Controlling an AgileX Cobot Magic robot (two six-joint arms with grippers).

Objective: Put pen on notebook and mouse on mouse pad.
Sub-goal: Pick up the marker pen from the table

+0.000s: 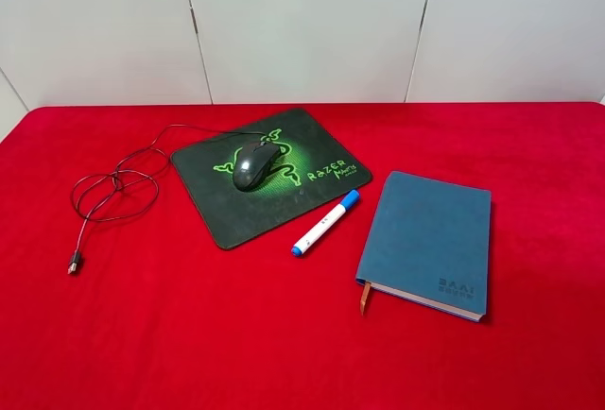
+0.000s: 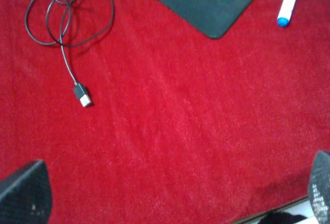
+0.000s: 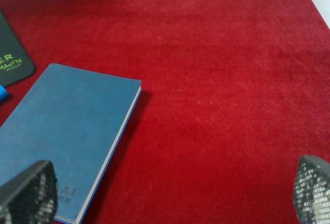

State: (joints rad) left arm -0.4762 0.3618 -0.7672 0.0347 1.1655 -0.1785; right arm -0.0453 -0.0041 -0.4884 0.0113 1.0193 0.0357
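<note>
Landmark: the black mouse pad [image 1: 236, 219], with green Razer lettering and a snake logo, lies flat on the red cloth [image 1: 189, 344], turned at an angle to the cloth's edges.
Mouse: the dark mouse [image 1: 255, 164] sits on the mouse pad, over the green logo, in the pad's far half.
Cable: the thin dark cable [image 1: 115, 193] leaves the mouse's far end, crosses the pad's far-left edge and lies in loose loops on the cloth left of the pad.
USB plug: the USB plug [image 1: 74, 263] ends the cable, on the cloth well left of the pad's near corner.
Pen: the white pen [image 1: 325, 223] lies on the cloth just beside the pad's near-right edge, roughly parallel with it. Its blue cap points toward the pad's right corner. It lies between the pad and the notebook, apart from the notebook.
Notebook: the blue-grey notebook [image 1: 427, 240] lies closed and flat to the right of the pad, beyond the pen. Dark lettering sits in its near-right corner.
Bookmark: an orange-brown ribbon bookmark [image 1: 365, 298] hangs out of the notebook's near edge, at the corner closer to the pad.
Left gripper: the left gripper [image 2: 171, 190] has its jaws spread wide and empty, above bare cloth off the pad's near corner.
Right gripper: the right gripper [image 3: 170, 190] has its jaws spread wide and empty, over the cloth on the notebook's side away from the pad. One fingertip [image 3: 28, 193] overlaps the lettered corner in the wrist view; it does not touch it.
Backdrop: white wall panels [image 1: 302, 23] stand beyond the pad, behind the cloth's far edge.
</note>
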